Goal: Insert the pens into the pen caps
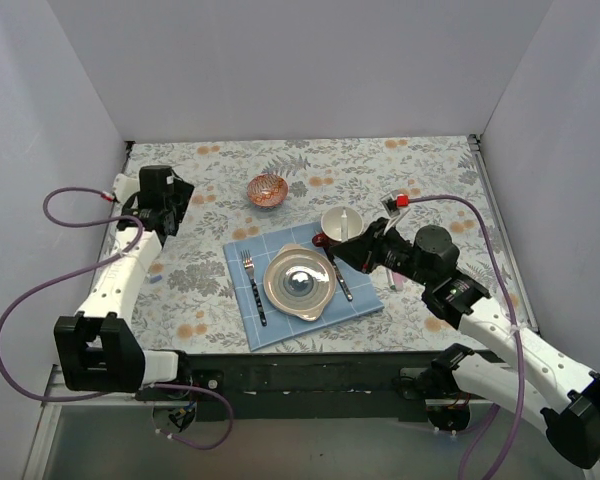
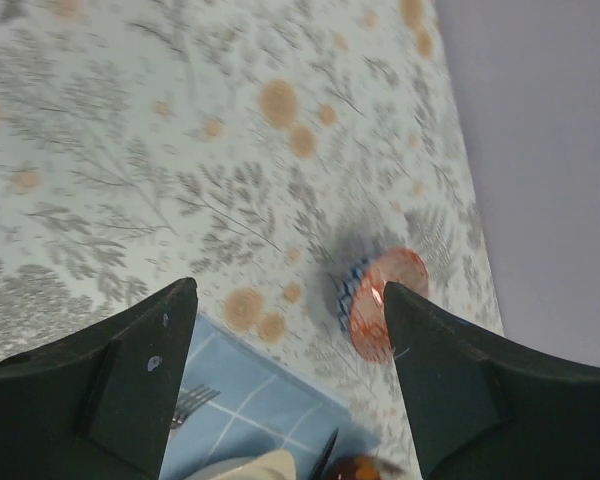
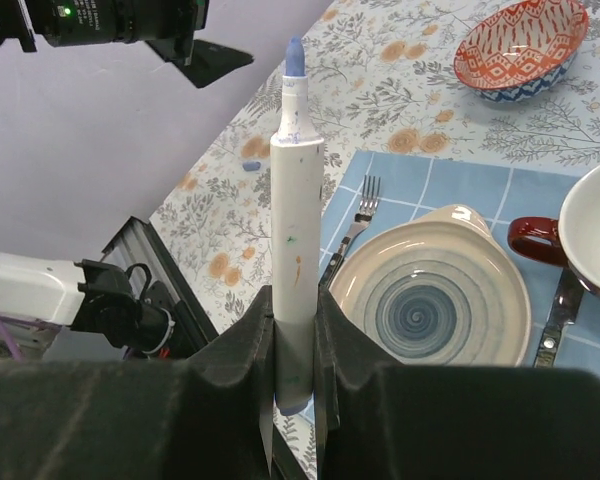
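Observation:
My right gripper (image 3: 295,300) is shut on a white pen (image 3: 297,220). The pen stands straight out from the jaws, with its purple tip (image 3: 294,55) bare and pointing away. In the top view the right gripper (image 1: 347,248) hovers over the right edge of the blue placemat, next to the mug. My left gripper (image 1: 166,208) is open and empty above the table's far left; in its own view (image 2: 290,330) the tablecloth and part of the blue placemat show between the fingers. A small blue piece, perhaps a cap (image 3: 252,165), lies on the tablecloth at the left (image 1: 155,281). A slim pink thing (image 1: 391,278) lies by my right arm.
A blue placemat (image 1: 270,322) holds a cream plate (image 1: 300,305), a fork (image 1: 253,285) and a knife (image 1: 340,280). A white mug with a red handle (image 1: 342,222) stands at its far right corner. An orange patterned bowl (image 1: 267,189) sits behind. Grey walls enclose the table.

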